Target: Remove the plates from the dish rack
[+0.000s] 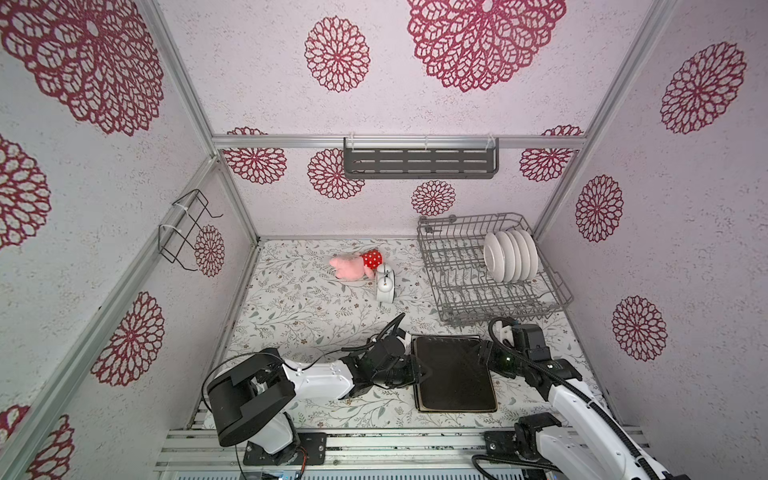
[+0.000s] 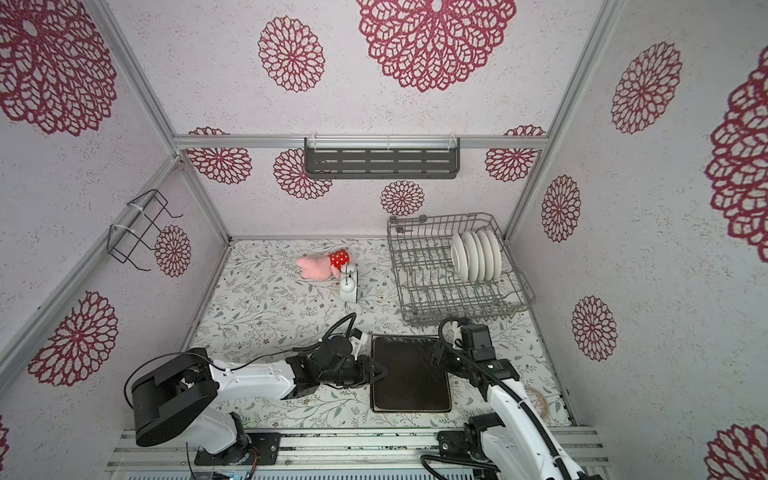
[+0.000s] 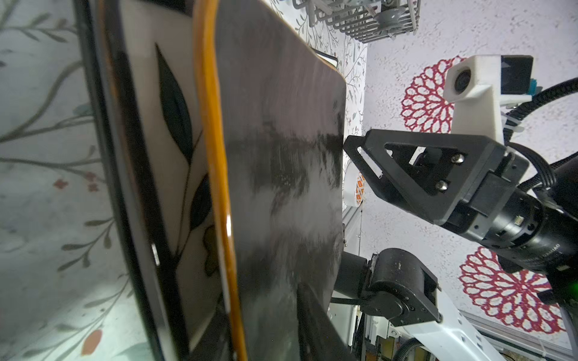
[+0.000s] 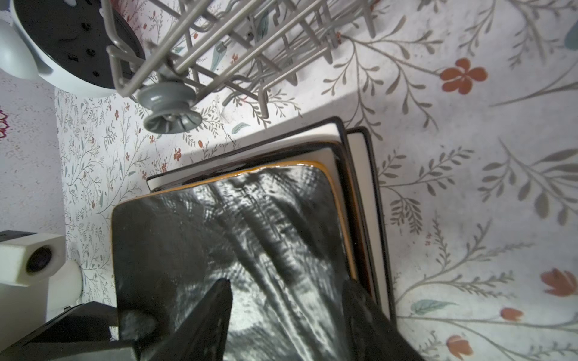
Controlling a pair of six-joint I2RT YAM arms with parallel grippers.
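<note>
The grey wire dish rack stands at the back right with several round white plates upright in it. A stack of plates lies flat at the front centre, a dark square plate with an orange rim on top. Under it are a cream leaf-printed plate and white black-rimmed plates. My left gripper straddles the dark plate's left edge; whether it presses the plate is unclear. My right gripper is part shut at the right edge, fingers astride it.
A pink plush toy and a white alarm clock lie at the table's middle back. A slotted grey shelf hangs on the back wall, a black wire holder on the left wall. A round printed plate lies beyond the right arm.
</note>
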